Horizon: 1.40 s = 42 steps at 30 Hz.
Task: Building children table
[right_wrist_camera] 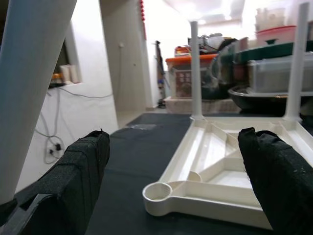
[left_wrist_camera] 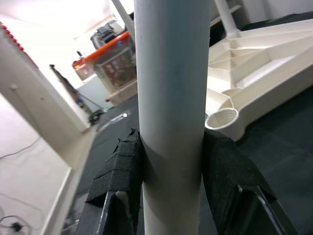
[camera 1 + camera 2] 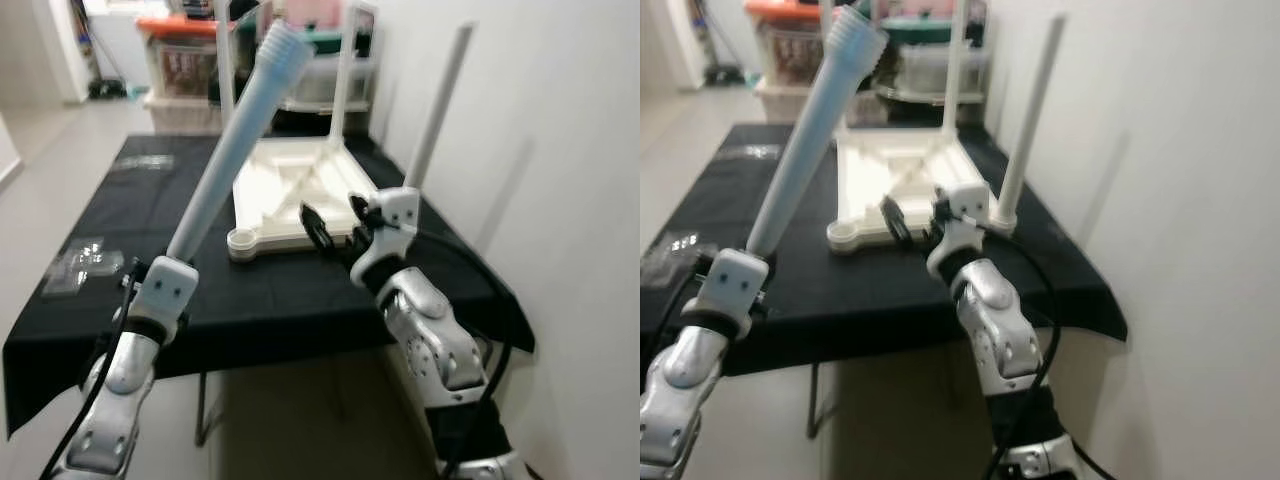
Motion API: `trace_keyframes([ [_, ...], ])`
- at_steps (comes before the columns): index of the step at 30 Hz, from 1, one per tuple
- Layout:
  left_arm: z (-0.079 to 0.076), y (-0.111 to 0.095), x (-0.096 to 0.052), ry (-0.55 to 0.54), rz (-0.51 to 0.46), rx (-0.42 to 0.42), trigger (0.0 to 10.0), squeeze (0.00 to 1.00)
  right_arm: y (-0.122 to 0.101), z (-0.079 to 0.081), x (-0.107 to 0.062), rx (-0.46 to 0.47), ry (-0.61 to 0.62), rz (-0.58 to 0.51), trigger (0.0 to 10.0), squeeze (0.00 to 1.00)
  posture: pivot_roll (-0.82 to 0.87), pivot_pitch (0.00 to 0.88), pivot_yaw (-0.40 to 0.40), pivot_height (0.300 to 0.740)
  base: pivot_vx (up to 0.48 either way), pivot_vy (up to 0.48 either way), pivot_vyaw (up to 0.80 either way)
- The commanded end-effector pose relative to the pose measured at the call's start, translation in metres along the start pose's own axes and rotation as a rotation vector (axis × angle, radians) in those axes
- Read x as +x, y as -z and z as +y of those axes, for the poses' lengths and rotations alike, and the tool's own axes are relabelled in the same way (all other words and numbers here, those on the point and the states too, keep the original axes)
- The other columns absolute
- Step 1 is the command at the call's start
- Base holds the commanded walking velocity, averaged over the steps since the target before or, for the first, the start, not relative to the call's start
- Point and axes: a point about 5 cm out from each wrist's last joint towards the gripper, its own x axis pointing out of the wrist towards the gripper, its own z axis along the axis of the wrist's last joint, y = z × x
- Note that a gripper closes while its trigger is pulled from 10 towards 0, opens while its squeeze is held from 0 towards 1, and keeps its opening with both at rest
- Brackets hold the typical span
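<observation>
A black-draped table (image 3: 120, 300) fills the middle of the left eye view, and on it, just above centre, the white plastic children's tabletop (image 3: 290, 195) lies upside down with its ribbed underside up. Three white legs (image 3: 437, 105) already stand upright in its corner sockets, two at the far corners toward the top of the frame and one at the near right; the near-left socket (image 3: 241, 239) is an open ring, still without a leg. The fourth leg (image 3: 235, 135), a long pale blue-white tube with a threaded end pointing to the upper centre, slants up from the lower left, clamped near its plain end by the left gripper (image 2: 171, 181), whose black pads press it from both sides. The right gripper (image 3: 335, 222) hovers at centre just in front of the tabletop's near edge, fingers spread wide and holding nothing. The leg looks light, stiff and hollow, with a smooth, probably slippery surface, so a firm hold low on the shaft seems sensible, keeping clear of the threads that must enter the socket. The tabletop appears rigid but light enough to slide on the cloth; bracing its rim would likely help during screwing.
</observation>
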Motion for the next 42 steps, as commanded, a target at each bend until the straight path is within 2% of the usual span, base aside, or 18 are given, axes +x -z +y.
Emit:
trace_keyframes([
  [1, 0.004, -0.001, 0.000, -0.021, -0.005, -0.007, 10.0, 0.00, 0.000, 0.000, 0.000, -0.005, -0.001, -0.001, 10.0, 0.00, 0.04, 0.000, -0.065, 0.740, 0.326, 0.000, 0.00],
  [28, 0.003, -0.003, 0.003, -0.003, -0.008, 0.007, 10.0, 0.00, 0.003, -0.004, -0.001, -0.037, -0.004, 0.015, 10.0, 0.00, 0.04, 0.000, -0.058, 0.740, 0.321, 0.000, 0.00],
  [30, 0.001, -0.002, 0.003, 0.015, 0.008, 0.012, 10.0, 0.00, 0.001, -0.006, -0.001, -0.074, -0.010, 0.013, 10.0, 0.00, 0.04, 0.000, -0.055, 0.740, 0.000, 0.000, 0.00],
  [31, -0.001, 0.003, 0.003, 0.071, 0.049, 0.030, 10.0, 0.00, -0.001, -0.010, -0.001, -0.144, -0.024, 0.012, 10.0, 0.00, 0.04, 0.000, -0.055, 0.740, 0.000, 0.000, 0.00],
  [32, -0.001, 0.003, 0.003, 0.071, 0.049, 0.030, 10.0, 0.00, -0.001, -0.010, -0.001, -0.144, -0.024, 0.012, 10.0, 0.00, 0.04, 0.000, -0.055, 0.740, 0.000, 0.000, 0.00],
  [33, -0.004, 0.010, 0.001, 0.156, 0.088, 0.091, 10.0, 0.00, -0.004, -0.016, 0.000, -0.239, -0.044, 0.022, 10.0, 0.00, 0.04, 0.000, -0.053, 0.740, 0.000, 0.000, 0.00],
  [34, -0.004, 0.010, 0.001, 0.156, 0.088, 0.091, 10.0, 0.00, -0.004, -0.016, 0.000, -0.239, -0.044, 0.022, 10.0, 0.00, 0.04, 0.000, -0.053, 0.740, 0.000, 0.000, 0.00],
  [36, -0.005, 0.021, -0.004, 0.311, 0.139, 0.182, 10.0, 0.00, -0.011, -0.022, 0.000, -0.425, -0.134, 0.031, 10.0, 0.00, 0.03, 0.000, -0.050, 0.740, 0.000, 0.000, 0.00],
  [38, -0.005, 0.021, -0.004, 0.311, 0.139, 0.182, 10.0, 0.00, -0.011, -0.022, 0.000, -0.425, -0.134, 0.031, 10.0, 0.00, 0.03, 0.000, -0.050, 0.740, 0.000, 0.000, 0.00],
  [39, -0.001, 0.023, -0.005, 0.349, 0.147, 0.213, 10.0, 0.00, -0.014, -0.022, -0.001, -0.493, -0.185, 0.034, 10.0, 0.00, 0.03, 0.000, -0.046, 0.740, 0.000, 0.000, 0.00],
  [40, -0.001, 0.023, -0.005, 0.349, 0.147, 0.213, 10.0, 0.00, -0.014, -0.022, -0.001, -0.493, -0.185, 0.034, 10.0, 0.00, 0.03, 0.000, -0.046, 0.740, 0.000, 0.000, 0.00],
  [41, 0.006, 0.025, -0.005, 0.394, 0.154, 0.253, 10.0, 0.00, -0.017, -0.020, -0.005, -0.656, -0.293, 0.034, 10.0, 0.00, 0.02, 0.000, -0.039, 0.740, 0.000, 0.000, 0.00],
  [42, 0.006, 0.025, -0.005, 0.394, 0.154, 0.253, 10.0, 0.00, -0.017, -0.020, -0.005, -0.656, -0.293, 0.034, 10.0, 0.00, 0.02, 0.000, -0.039, 0.740, 0.000, 0.000, 0.00],
])
